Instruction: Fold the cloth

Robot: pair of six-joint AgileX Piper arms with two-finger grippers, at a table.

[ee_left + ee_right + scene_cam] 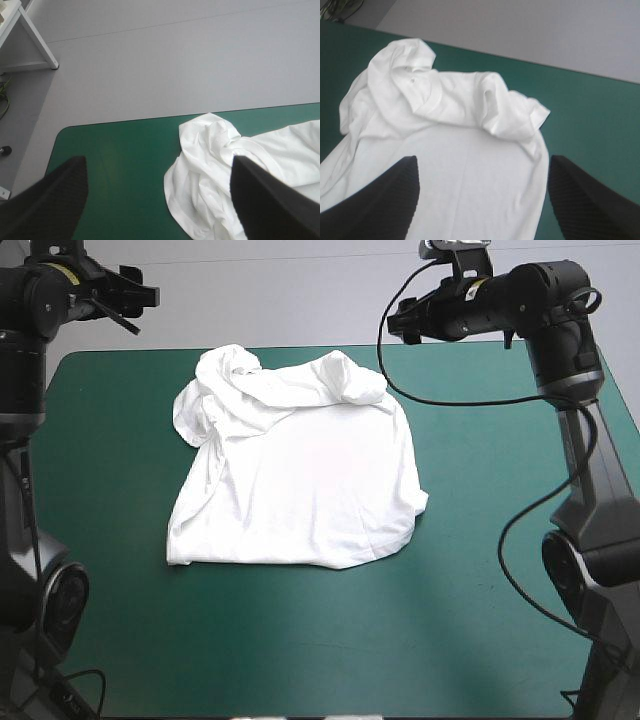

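Note:
The white T-shirt (295, 472) lies mostly spread on the teal-green table, its body flat toward the near side and its collar and sleeves bunched in folds at the far edge. My left gripper (135, 302) hangs raised over the far left corner, open, with the shirt's crumpled far-left part (220, 160) ahead of it. My right gripper (400, 318) is raised over the far right, also open, looking down on the folded-over sleeve (512, 112) and collar. Neither gripper touches the shirt.
Bare teal-green cover (300, 640) surrounds the shirt, widest on the near side and at the right. The table's far edge (125, 122) runs just beyond the bunched collar. Grey floor lies past it.

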